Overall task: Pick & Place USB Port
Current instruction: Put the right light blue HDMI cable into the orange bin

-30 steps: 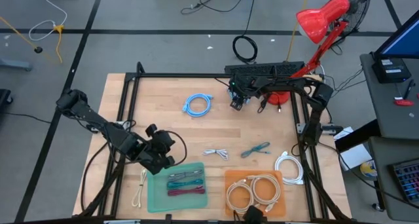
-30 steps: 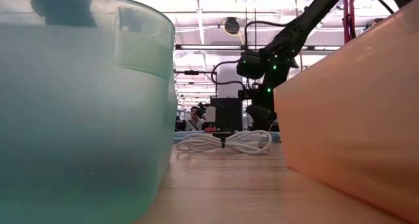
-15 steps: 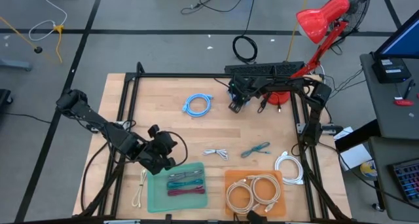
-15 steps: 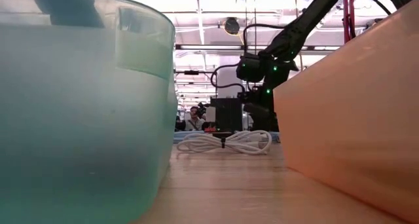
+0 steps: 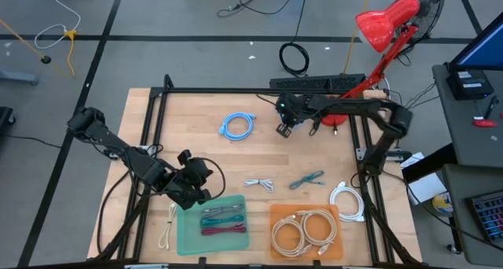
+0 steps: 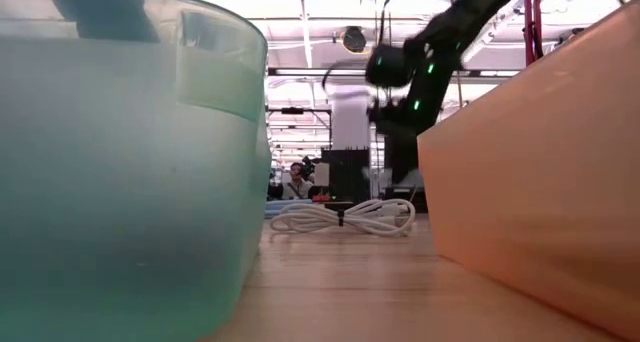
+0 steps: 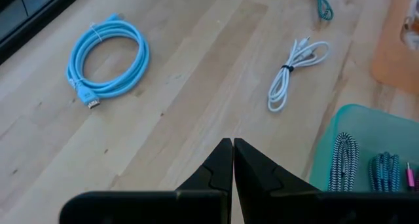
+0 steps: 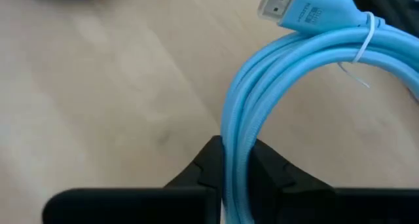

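Right jaws [image 8: 237, 160]: clenched on blue cable [image 8: 294, 54], coil hanging ahead, lifted for carrying. Left jaws [image 7: 233, 152]: clenched, empty.

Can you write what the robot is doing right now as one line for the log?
right gripper: shut on blue cable, far side of table | left gripper: shut, empty, by teal bin | white cable: mid-table

Red desk lamp [image 5: 381, 25] on the table near its far right corner, black cable coil [image 5: 295, 58] on the floor.
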Action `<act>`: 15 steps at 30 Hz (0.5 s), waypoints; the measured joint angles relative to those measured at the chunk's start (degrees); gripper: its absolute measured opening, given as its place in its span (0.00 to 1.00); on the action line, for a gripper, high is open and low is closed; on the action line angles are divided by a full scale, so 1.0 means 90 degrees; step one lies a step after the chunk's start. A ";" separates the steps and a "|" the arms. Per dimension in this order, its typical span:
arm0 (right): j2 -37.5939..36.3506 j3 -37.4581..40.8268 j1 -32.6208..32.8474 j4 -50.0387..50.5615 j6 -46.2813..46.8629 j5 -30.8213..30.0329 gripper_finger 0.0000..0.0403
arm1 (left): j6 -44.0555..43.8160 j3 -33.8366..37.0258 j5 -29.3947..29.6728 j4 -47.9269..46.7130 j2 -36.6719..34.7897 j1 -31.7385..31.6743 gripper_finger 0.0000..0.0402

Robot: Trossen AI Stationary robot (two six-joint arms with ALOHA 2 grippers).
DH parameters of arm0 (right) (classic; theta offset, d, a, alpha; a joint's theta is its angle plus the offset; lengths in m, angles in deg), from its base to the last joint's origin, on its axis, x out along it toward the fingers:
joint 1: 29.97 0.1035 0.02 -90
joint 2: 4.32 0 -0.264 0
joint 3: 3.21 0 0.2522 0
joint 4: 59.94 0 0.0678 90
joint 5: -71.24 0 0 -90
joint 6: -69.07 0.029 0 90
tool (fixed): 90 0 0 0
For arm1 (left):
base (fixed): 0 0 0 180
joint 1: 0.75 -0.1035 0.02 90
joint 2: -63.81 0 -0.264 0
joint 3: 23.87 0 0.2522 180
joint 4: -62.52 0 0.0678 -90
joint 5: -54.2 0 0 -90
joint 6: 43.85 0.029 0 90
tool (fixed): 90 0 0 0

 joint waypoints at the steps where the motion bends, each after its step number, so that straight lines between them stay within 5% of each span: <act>1: -0.0245 0.0000 0.0121 0.0108 0.0160 -0.0008 0.07 | 0.0000 0.0000 0.0000 -0.0001 -0.0001 0.0000 0.05; 8: -0.1938 -0.0012 0.1660 0.1238 0.1714 -0.0013 0.07 | -0.0002 0.0000 -0.0012 -0.0001 -0.0001 0.0015 0.05; 15: -0.2815 -0.0011 0.4282 0.2690 0.4596 -0.0551 0.07 | -0.0002 0.0000 -0.0012 -0.0004 -0.0001 0.0110 0.05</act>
